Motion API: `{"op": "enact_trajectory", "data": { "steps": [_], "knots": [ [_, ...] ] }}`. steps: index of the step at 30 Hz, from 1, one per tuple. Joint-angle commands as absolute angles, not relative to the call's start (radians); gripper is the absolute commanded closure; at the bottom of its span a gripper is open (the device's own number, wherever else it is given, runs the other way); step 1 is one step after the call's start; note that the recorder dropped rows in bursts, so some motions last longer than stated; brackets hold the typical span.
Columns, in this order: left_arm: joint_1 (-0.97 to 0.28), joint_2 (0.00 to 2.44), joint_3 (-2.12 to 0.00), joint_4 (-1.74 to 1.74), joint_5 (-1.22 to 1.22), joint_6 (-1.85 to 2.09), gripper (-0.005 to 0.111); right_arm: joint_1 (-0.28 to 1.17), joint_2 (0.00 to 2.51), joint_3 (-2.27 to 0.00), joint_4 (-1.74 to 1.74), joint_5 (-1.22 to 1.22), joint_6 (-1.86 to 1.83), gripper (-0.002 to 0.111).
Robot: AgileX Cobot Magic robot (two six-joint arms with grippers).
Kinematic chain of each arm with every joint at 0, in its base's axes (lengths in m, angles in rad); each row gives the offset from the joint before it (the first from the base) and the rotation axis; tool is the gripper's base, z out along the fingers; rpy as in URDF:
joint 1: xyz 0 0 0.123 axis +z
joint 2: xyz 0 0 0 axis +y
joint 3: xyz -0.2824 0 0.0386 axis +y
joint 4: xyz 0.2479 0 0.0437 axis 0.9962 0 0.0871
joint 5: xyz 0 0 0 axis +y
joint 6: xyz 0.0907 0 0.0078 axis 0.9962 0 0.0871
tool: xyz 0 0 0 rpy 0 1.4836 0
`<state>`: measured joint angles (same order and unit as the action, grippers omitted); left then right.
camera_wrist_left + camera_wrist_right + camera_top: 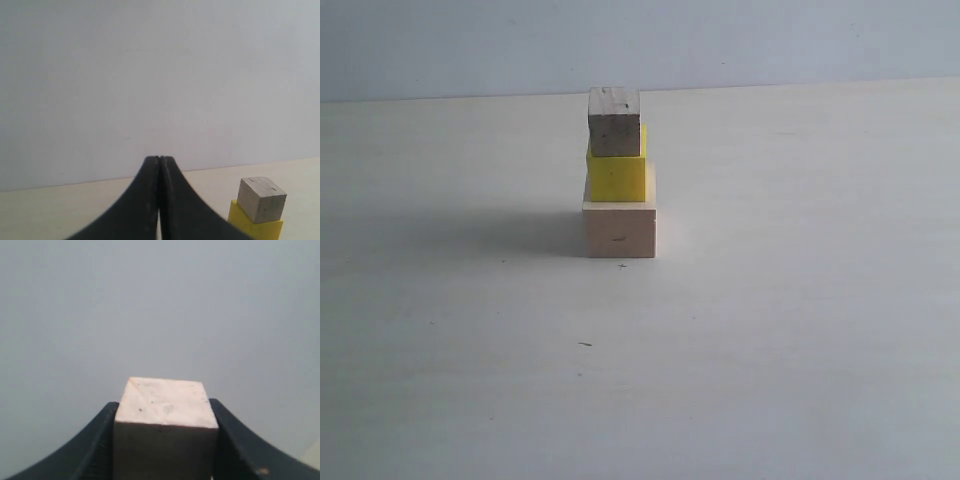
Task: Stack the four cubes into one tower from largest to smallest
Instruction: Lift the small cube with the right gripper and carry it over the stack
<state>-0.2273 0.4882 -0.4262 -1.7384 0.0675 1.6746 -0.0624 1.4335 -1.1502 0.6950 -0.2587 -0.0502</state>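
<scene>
Three of the four cubes form the tower near the middle of the table: the largest pale wood cube [620, 230] at the base, the yellow cube [616, 177] on it, and the knotty wood cube [614, 122] on top, sitting slightly askew. The left wrist view catches the knotty cube [261, 199] and the yellow cube [255, 227] off to one side of my left gripper [159, 159], which is shut on nothing. My right gripper [164, 404] is shut on the smallest pale wood cube [165, 425], held in the air before a blank wall. Neither gripper appears in the exterior view.
The pale table [770, 350] stretches wide on all sides of the tower, with a plain grey-white wall [770, 40] behind it. A few small dark specks [584, 344] mark the tabletop.
</scene>
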Motion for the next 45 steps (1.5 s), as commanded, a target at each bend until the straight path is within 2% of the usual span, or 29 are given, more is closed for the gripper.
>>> {"op": "enact_trajectory", "data": {
  "steps": [1,5,9,13,18,23,32,39,45],
  "knots": [
    [-0.232,0.482,-0.421,-1.744,0.067,1.67,0.107,-0.034,1.426,-1.188,0.108,-0.261,0.124,0.108],
    [-0.232,0.482,-0.421,-1.744,0.067,1.67,0.107,0.016,1.419,-1.194,-0.423,-0.274,0.292,0.108],
    [-0.232,0.482,-0.421,-1.744,0.067,1.67,0.107,0.077,1.419,-1.194,-0.851,-0.312,0.674,0.108],
    [-0.232,0.482,-0.421,-1.744,0.067,1.67,0.107,0.086,1.464,-1.194,-1.248,-0.606,0.997,0.108],
    [-0.232,0.482,-0.421,-1.744,0.067,1.67,0.107,0.086,1.558,-1.194,-1.326,-0.761,1.101,0.108],
    [-0.232,0.482,-0.421,-1.744,0.065,1.67,0.107,0.086,1.631,-1.194,-1.35,-0.965,0.974,0.108],
    [-0.232,0.482,-0.421,-1.744,0.072,1.672,0.107,0.086,1.746,-1.194,-1.385,-1.145,0.922,0.108],
    [-0.232,0.482,-0.421,-1.744,0.072,1.705,0.107,0.086,1.835,-1.202,-1.297,-1.221,0.874,0.108],
    [-0.232,0.484,-0.421,-1.744,0.068,1.721,0.107,0.086,1.931,-1.298,-1.387,-1.221,0.93,0.108]
  ]
}}
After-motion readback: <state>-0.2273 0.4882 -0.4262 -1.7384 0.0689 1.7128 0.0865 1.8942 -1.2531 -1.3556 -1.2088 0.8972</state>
